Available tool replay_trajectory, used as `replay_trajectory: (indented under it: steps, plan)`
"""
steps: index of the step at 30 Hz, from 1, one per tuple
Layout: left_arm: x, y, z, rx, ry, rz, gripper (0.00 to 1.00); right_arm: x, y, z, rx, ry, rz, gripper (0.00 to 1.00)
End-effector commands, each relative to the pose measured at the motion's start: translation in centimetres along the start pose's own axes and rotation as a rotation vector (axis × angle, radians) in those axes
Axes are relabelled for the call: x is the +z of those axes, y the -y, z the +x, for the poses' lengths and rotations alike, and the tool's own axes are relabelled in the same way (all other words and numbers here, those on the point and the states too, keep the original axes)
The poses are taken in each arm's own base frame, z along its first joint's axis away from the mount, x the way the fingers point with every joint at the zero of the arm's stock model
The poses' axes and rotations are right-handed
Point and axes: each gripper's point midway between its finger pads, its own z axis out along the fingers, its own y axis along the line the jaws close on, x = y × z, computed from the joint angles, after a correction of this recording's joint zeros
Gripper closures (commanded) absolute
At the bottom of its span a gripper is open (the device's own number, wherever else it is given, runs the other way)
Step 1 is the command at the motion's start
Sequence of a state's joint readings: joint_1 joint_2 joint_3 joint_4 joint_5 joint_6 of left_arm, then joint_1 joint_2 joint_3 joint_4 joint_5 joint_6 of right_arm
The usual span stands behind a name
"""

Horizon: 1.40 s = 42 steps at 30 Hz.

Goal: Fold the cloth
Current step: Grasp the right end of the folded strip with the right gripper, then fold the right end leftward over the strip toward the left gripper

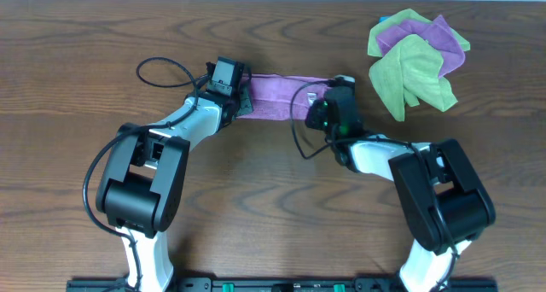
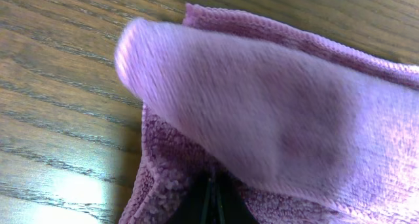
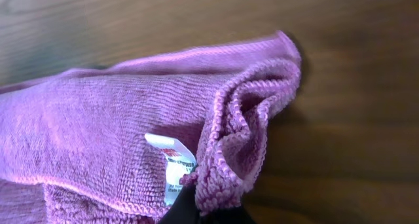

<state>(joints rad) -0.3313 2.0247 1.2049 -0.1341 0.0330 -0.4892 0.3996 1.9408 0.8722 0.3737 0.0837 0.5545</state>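
A purple cloth (image 1: 277, 94) lies stretched between my two grippers at the back middle of the wooden table. My left gripper (image 1: 240, 98) is shut on its left end; in the left wrist view the cloth (image 2: 262, 112) folds over the dark jaws (image 2: 213, 204). My right gripper (image 1: 322, 100) is shut on its right end; in the right wrist view the bunched hem (image 3: 242, 145) sits in the jaws (image 3: 200, 207), with a white label (image 3: 175, 168) beside it.
A heap of green and purple cloths (image 1: 416, 63) lies at the back right. Black cables loop near the left arm (image 1: 162, 66) and the right arm (image 1: 299, 130). The table (image 1: 77, 113) is brown wood.
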Motion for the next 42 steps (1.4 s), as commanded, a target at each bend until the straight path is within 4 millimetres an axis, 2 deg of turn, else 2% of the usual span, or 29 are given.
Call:
replay_trajectory:
  steps: [1, 4, 9, 18, 27, 42]
  plan:
    - [1.0, -1.0, 2.0, 0.021, -0.061, -0.041, 0.94, -0.5, -2.9, -2.5, -0.119, 0.061, -0.024, 0.99]
    - [1.0, -1.1, 2.1, 0.021, -0.065, -0.045, 0.94, -0.6, -4.6, -3.7, -0.167, 0.083, -0.033, 0.99]
    - [1.0, -1.2, 2.2, 0.021, -0.069, -0.047, 0.94, -0.9, -4.8, -4.7, -0.194, 0.072, 0.006, 0.99]
    - [0.8, -0.8, 1.5, 0.017, -0.057, -0.039, 0.94, -3.9, -5.1, -7.8, -0.264, 0.139, 0.050, 0.99]
    - [-0.1, 0.3, -0.2, 0.017, -0.048, -0.035, 0.94, -4.5, -4.9, -7.6, -0.286, 0.118, 0.059, 0.99]
    - [-2.4, 2.1, -3.2, 0.017, -0.044, -0.031, 0.94, -4.7, -6.5, -7.2, -0.472, 0.132, 0.055, 0.99]
